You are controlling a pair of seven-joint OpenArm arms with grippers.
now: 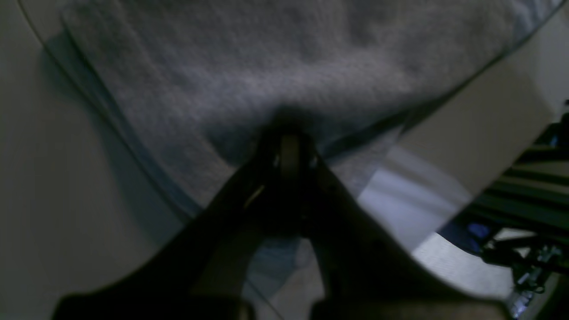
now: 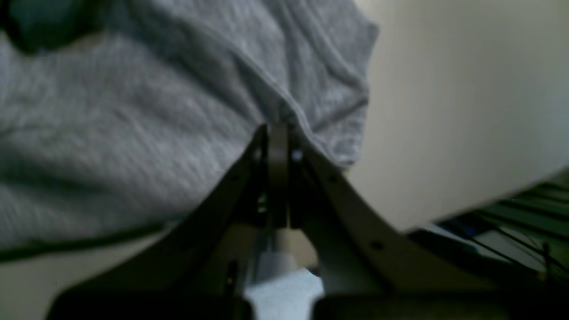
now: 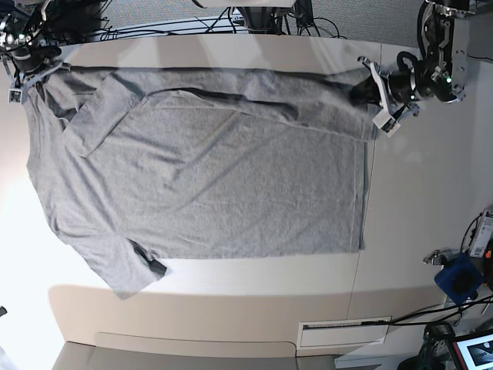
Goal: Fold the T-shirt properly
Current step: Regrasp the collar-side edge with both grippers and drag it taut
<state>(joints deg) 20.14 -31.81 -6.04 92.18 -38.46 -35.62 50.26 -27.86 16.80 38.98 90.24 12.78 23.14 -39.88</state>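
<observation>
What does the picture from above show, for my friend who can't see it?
A big grey T-shirt lies spread out on a pale table, plain side up. Two robot arms pinch its far edge: the left gripper at one corner, the right gripper at the other, near a sleeve.

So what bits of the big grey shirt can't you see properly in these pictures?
- Heather-grey cotton T-shirt, base view: its underside faces the table; any print there is hidden.
- Left gripper, left wrist view: fabric blurred.
- Right gripper, right wrist view: shirt cut off by the frame's left edge.

Left pincer [image 1: 289,133] on T-shirt [image 1: 284,66]
</observation>
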